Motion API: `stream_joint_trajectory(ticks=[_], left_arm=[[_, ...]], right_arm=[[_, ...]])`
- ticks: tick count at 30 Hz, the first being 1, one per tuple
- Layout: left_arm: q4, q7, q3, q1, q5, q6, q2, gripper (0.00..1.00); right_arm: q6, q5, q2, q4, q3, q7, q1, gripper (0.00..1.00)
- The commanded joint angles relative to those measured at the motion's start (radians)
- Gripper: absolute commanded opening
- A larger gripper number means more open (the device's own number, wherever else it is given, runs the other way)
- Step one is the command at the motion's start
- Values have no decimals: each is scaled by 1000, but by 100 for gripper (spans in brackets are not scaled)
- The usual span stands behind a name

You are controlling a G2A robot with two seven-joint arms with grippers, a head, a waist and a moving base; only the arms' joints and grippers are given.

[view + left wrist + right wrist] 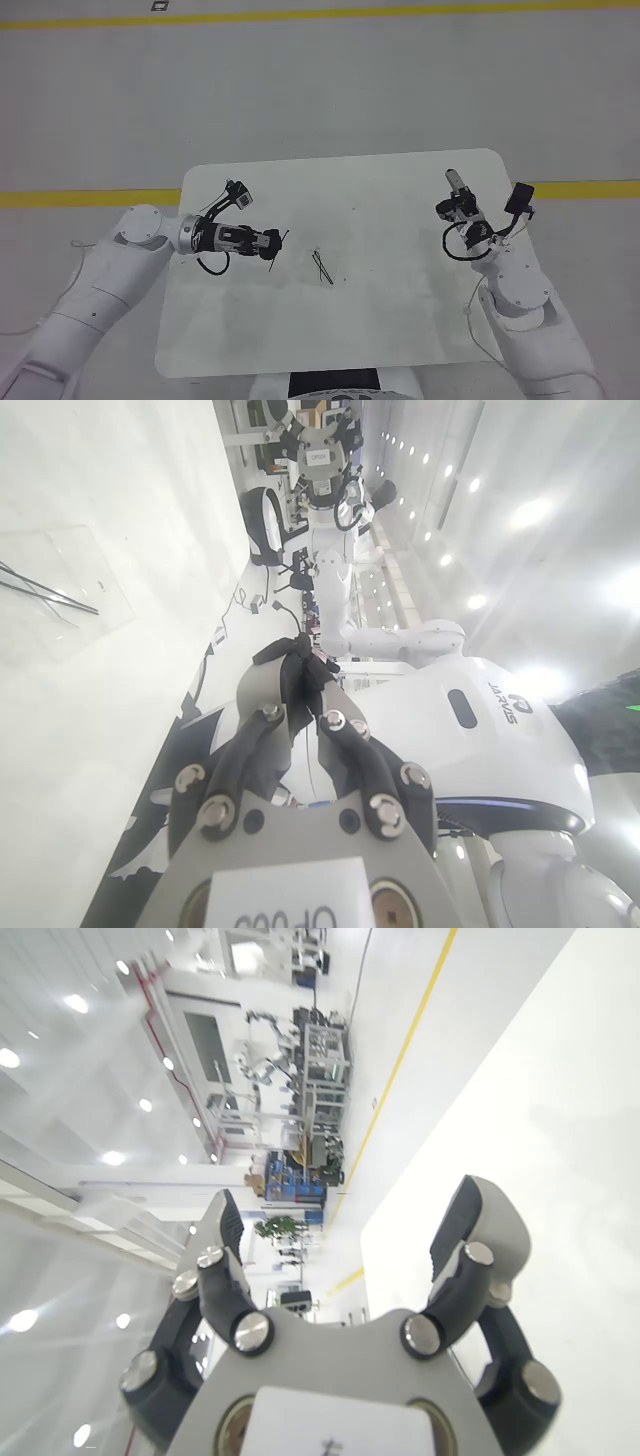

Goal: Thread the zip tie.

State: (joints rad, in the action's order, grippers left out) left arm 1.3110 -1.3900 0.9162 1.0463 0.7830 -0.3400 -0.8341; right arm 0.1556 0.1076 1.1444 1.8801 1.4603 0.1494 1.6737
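Well, barely started, I judge; my left gripper (277,240) pinches one zip tie (272,264) at the table's (400,320) 9 o'clock; spare ties (322,266) lie near centre; my right gripper (347,1193) is spread, empty, at 2 o'clock; threading itself left.

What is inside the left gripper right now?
The left gripper is shut on a thin black zip tie, and its ends stick out on both sides in the top view. The stretch clamped inside the gripper is covered.
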Motion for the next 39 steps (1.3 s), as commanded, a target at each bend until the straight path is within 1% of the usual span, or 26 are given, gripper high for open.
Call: stream_joint_trajectory(ticks=[1,4,7,12,14,16,25,26,29,31,34,39], left_arm=[[0,0,0,0,0,0,0,0],[0,0,0,0,0,0,0,0],[0,0,0,0,0,0,0,0],[0,0,0,0,0,0,0,0],[0,0,0,0,0,0,0,0],[0,0,0,0,0,0,0,0],[0,0,0,0,0,0,0,0],[0,0,0,0,0,0,0,0],[0,0,0,0,0,0,0,0],[0,0,0,0,0,0,0,0],[0,0,0,0,0,0,0,0],[0,0,0,0,0,0,0,0]], right_arm=[[61,-73,1,-12,-53,38,-33,100],[133,-140,6,-36,-136,75,-88,100],[184,-190,15,-63,-213,94,-142,100],[184,-250,33,-143,-311,104,-218,100],[184,-249,40,-165,-341,121,-239,100],[184,-258,45,-182,-354,128,-253,100],[184,-258,45,-182,-354,128,-253,100],[167,-240,46,-180,-356,142,-250,100],[101,-109,47,-192,-334,255,-257,100],[81,-38,49,-202,-333,329,-272,100],[71,47,54,-230,-350,425,-307,100],[72,171,69,-288,-395,544,-374,100]])
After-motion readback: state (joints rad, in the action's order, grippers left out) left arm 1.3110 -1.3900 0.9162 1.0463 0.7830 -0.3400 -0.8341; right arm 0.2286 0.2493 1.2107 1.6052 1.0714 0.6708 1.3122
